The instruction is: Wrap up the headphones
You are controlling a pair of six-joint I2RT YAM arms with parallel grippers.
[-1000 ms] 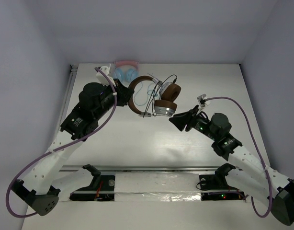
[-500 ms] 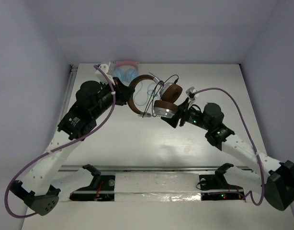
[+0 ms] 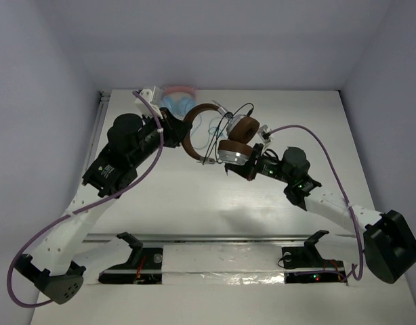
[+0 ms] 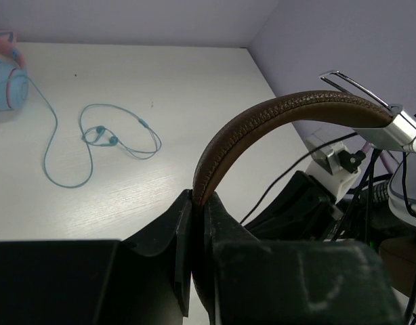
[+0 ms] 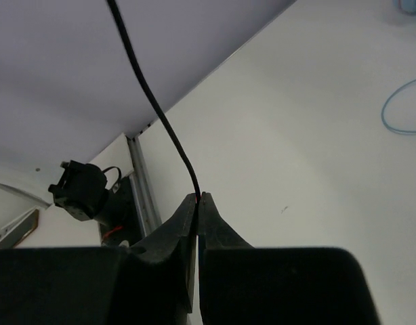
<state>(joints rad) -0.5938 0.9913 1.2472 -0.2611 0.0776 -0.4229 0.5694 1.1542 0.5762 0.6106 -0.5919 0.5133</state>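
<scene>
Left gripper [image 4: 198, 200] pinches the headphones [image 3: 242, 130] by the headband [image 4: 282, 112] at the far middle of the table [image 3: 194, 196], right gripper [image 5: 197, 199] pinches the cable [image 5: 150, 101]; a hard pull could slip either grip.

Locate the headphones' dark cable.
In the right wrist view, the cable is pinched between the fingers of the right gripper.

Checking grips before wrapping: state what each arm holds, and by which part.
Left gripper: jaws shut on the brown headband of the headphones. Right gripper: jaws shut on their dark cable.
</scene>
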